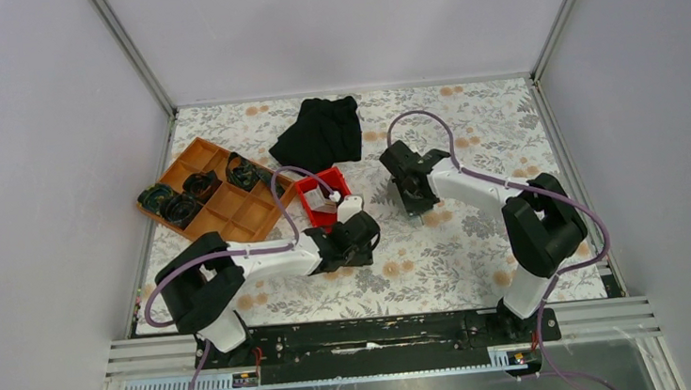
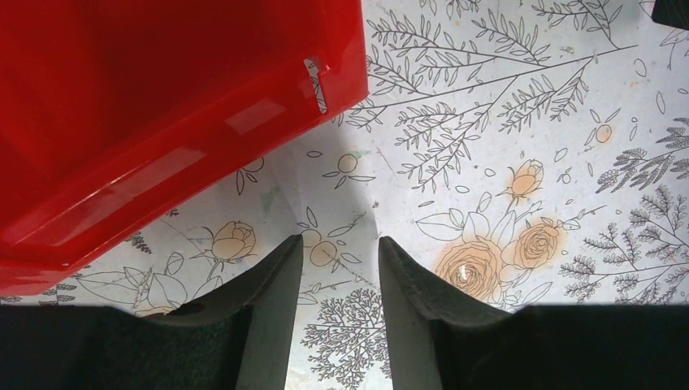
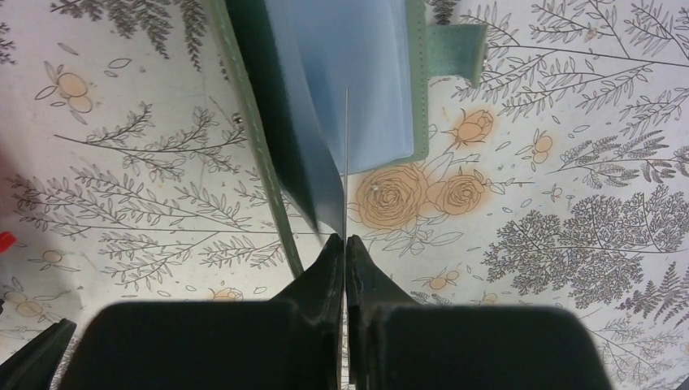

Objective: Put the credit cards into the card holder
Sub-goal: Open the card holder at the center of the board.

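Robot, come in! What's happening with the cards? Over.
Right gripper shut on a credit card, edge-on at the open card holder. Left gripper open, empty, beside the red bin. Nothing seen blocking the holder.

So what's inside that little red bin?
A pale flat piece, likely one of the credit cards, lies in the red bin. The left gripper covers the bin's near corner, so anything there is hidden.

The card holder [image 3: 382,81] runs off the top edge; the credit card [image 3: 346,162] shows only edge-on. The red bin [image 2: 162,122] is cropped top and left.
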You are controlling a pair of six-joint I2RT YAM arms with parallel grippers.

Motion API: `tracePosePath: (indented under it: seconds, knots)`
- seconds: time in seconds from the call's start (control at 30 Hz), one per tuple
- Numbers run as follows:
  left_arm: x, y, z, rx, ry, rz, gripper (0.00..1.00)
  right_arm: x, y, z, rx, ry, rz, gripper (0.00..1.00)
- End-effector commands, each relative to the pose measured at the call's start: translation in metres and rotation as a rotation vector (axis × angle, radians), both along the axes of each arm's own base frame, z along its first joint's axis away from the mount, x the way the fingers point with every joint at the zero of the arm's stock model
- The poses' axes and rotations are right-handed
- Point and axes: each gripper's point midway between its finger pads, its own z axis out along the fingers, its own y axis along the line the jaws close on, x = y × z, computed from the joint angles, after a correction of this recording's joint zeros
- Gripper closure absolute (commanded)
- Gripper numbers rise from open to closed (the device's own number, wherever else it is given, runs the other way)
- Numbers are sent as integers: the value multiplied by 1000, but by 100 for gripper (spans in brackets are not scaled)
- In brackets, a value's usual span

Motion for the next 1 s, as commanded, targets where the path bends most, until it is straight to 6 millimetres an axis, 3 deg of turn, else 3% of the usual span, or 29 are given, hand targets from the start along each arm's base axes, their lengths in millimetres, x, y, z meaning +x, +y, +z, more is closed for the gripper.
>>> tracePosePath:
  seconds: [0.0, 0.23, 0.43, 0.73, 0.97]
  knots:
    - [4, -6, 6, -3, -19, 12, 53, 7, -11, 19, 51, -51, -66, 100]
    - [0, -7, 4, 5, -15, 11, 53, 5, -26, 19, 87, -45, -124, 100]
    - [-2, -5, 3, 14, -12, 11, 53, 6, -27, 8, 125, -14, -131, 100]
    - [-2, -5, 4, 25, -17, 5, 53, 24, -26, 7, 132, -6, -138, 100]
    - [14, -25, 25, 7, -64, -23, 53, 34, -29, 14, 103, -24, -130, 100]
